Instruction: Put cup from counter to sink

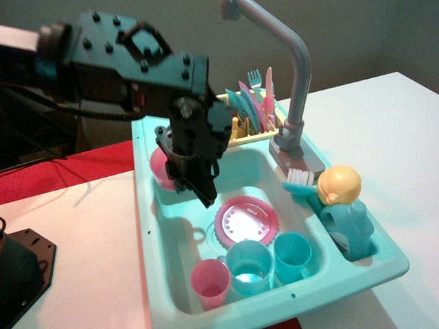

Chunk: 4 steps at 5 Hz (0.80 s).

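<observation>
Observation.image view: gripper (195,185) apparently clamped on the cup (162,170), held over the sink (236,171) at its left wall beside the counter (144,205); risk of catching that rim or dropping onto the pink plate (246,221).

sink (171,236): on the worktop (89,240)
plate (246,221): in the sink, middle
three small cups (251,267): in the sink, before the plate
dish rack (250,127): behind the sink
faucet (291,75): right of the rack
cup (162,170): at the sink's back left, beside the tool (195,181)
</observation>
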Motion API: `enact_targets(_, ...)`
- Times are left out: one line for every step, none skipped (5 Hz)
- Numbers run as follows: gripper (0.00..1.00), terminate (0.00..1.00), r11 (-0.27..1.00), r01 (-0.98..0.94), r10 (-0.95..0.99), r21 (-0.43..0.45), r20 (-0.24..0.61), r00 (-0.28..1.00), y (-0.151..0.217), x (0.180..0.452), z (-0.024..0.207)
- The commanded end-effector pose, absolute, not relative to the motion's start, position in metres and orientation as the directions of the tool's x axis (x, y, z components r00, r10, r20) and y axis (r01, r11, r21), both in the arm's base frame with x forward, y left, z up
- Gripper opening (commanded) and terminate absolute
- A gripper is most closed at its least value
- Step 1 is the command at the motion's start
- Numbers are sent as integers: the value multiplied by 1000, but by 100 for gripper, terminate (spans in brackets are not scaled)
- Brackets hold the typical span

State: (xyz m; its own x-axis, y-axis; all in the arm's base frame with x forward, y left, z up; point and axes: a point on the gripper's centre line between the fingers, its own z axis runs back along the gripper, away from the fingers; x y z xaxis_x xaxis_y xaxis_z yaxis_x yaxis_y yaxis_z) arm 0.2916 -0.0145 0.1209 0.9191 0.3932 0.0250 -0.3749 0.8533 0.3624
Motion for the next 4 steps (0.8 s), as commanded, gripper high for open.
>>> enact_targets(0, 0, 836, -417, 411, 356, 97, 907, -8, 294, 97)
enact_targets(0, 0, 833, -412, 412, 369, 83, 907, -6, 295, 80)
enact_targets(0, 0, 842, -391, 396, 373, 65, 916, -7, 302, 78)
enact_targets(100, 100, 814, -423, 427, 397, 84, 900, -2, 300, 92)
